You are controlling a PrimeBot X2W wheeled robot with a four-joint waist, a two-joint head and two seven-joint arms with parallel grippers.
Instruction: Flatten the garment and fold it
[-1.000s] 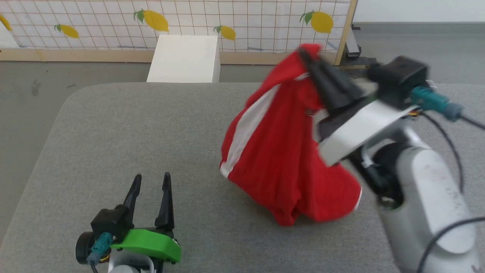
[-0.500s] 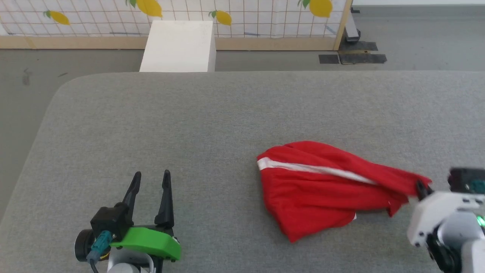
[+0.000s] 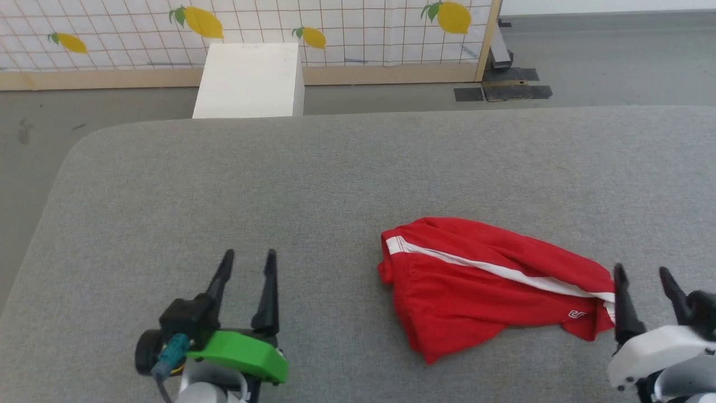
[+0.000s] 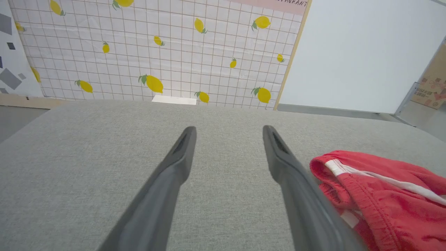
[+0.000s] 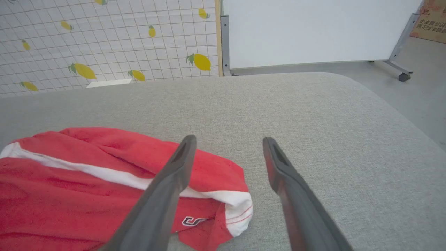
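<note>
While the bright red, white-banded cloth garment (image 3: 492, 291) lies rumpled on the grey padded table (image 3: 335, 168) beside my right pincer (image 3: 641, 270), flattening and folding look undone. Both it and my left pincer (image 3: 249, 254) gape empty.

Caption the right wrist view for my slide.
Open right end effector at the edge of the crumpled red garment on a grey table.
</note>
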